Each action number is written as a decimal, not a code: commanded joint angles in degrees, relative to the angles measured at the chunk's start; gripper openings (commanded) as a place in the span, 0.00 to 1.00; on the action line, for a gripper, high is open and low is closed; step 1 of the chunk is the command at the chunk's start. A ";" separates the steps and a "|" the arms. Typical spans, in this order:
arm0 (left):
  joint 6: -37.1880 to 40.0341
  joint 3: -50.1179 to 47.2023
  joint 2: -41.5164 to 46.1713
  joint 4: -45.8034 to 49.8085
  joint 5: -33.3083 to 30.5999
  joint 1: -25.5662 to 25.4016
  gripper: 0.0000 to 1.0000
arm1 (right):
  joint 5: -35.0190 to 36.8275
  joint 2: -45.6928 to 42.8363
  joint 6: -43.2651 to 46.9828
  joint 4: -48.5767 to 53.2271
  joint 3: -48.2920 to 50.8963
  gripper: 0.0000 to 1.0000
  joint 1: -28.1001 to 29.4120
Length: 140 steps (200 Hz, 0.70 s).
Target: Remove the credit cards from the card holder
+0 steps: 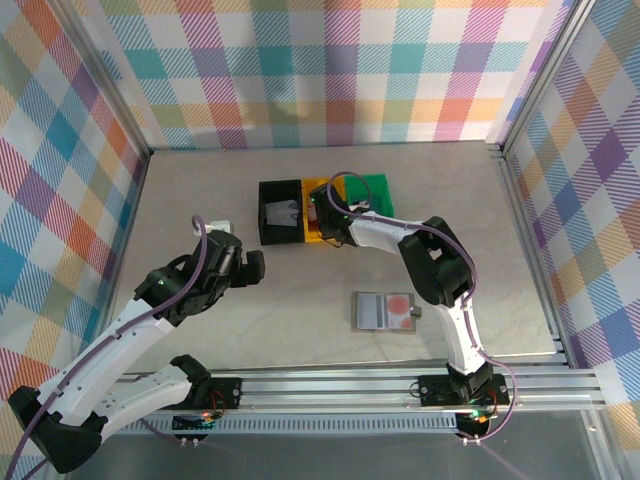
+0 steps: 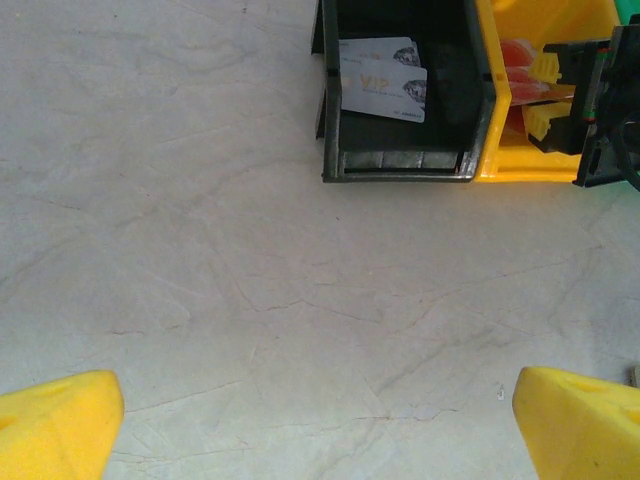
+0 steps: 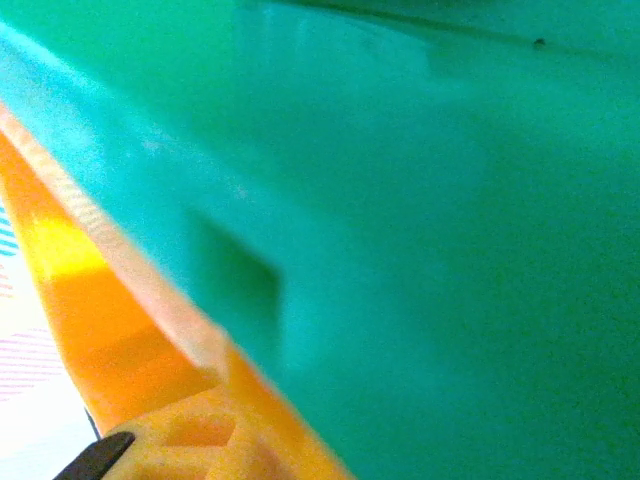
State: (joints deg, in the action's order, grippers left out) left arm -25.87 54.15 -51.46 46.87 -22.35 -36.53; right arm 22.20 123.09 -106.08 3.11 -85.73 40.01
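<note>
Right gripper (image 2: 546, 95) hung over yellow bin (image 2: 530, 165), jaws slightly apart around a red card (image 2: 515, 58); couldn't tell if gripping. Left gripper (image 1: 254, 267) gaped wide, empty. Card holder (image 1: 370, 312) lay open near right arm's base, lengthwise left-right, 1 credit card (image 1: 400, 306) inside. Right arm nearer.

Top overhead; right wrist view faces bins (image 2: 400, 160) closely.
</note>
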 commanded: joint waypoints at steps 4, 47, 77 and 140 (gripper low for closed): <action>0.86 -0.01 -0.22 1.49 0.20 0.63 1.00 | -1.27 -0.25 0.16 3.04 1.00 0.32 -0.02; 0.93 0.08 -0.68 1.56 0.45 0.59 1.00 | -2.07 -1.37 0.78 3.65 0.54 0.42 -0.03; 0.96 0.17 -1.03 1.60 0.48 0.59 1.00 | -2.24 -1.76 1.81 7.24 -2.43 0.49 -0.02; 1.08 0.25 -1.51 1.82 0.83 0.59 1.00 | -3.04 -2.05 4.10 11.44 -7.14 0.66 -0.11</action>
State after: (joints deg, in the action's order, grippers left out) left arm -25.85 54.15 -52.66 46.92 -21.93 -36.53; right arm 19.99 122.85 -104.03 10.02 -90.32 39.75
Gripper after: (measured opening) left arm 0.997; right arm 0.633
